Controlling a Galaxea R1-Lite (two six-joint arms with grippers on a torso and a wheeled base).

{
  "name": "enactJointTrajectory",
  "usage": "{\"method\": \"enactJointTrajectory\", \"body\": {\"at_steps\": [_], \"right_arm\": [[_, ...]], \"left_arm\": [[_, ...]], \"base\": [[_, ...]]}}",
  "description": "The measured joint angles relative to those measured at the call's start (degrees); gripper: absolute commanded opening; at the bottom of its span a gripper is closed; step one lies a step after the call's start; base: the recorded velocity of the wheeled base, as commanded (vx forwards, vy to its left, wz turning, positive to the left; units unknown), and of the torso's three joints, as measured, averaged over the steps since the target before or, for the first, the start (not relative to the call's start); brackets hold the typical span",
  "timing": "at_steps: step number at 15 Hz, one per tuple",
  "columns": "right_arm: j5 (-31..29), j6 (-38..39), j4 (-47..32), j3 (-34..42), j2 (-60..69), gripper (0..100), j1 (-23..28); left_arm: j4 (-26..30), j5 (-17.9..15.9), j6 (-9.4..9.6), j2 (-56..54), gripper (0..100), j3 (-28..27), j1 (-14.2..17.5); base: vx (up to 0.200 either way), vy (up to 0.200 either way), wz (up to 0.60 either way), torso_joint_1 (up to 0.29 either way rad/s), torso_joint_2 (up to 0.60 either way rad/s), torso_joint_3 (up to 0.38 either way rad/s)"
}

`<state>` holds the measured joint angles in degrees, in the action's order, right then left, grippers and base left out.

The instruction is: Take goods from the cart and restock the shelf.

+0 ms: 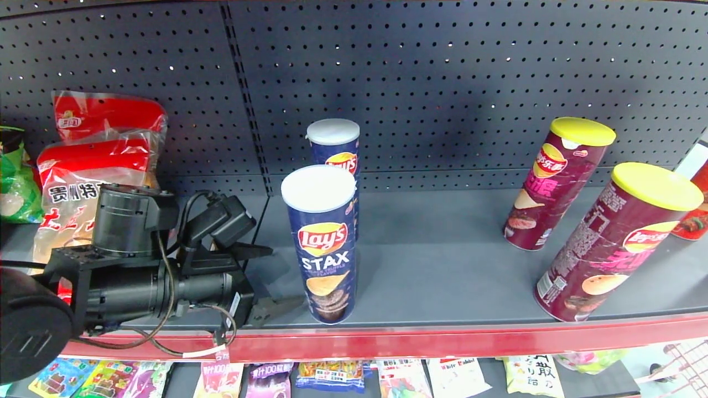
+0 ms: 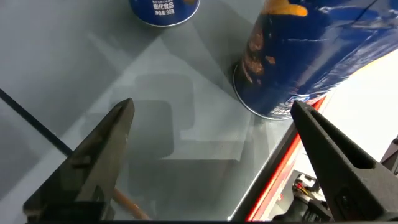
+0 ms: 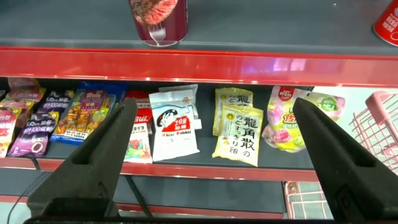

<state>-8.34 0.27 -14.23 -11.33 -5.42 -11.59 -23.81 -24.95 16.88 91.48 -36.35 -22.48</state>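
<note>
The blue can point(image 1: 325, 243) stands upright on the shelf point(image 1: 442, 265), near its red front edge. A second blue can point(image 1: 334, 149) stands just behind it, at twelve o'clock. At nine o'clock from the front can is the left gripper point(image 1: 285, 276), its fingers spread wide and holding nothing, one tip just beside the can's base. At three o'clock, well apart, stand two maroon cans point(image 1: 556, 182); at ten o'clock lie red bags point(image 1: 94, 160). The right gripper point(image 3: 214, 102) is also spread and empty, before a lower shelf with snack packs point(image 3: 174, 124), near a pink cart point(image 3: 379, 124).
</note>
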Motion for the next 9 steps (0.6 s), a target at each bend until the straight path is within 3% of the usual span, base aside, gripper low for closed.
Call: {"method": "enactJointTrajectory", "body": {"at_steps": [9], "right_arm": [[0.0, 0.0, 0.0, 0.2, 0.0, 100, 0.0]], "left_arm": [[0.0, 0.9, 0.0, 0.6, 100, -0.4, 0.2]], "base": [[0.0, 0.0, 0.0, 0.0, 0.0, 0.0]]}}
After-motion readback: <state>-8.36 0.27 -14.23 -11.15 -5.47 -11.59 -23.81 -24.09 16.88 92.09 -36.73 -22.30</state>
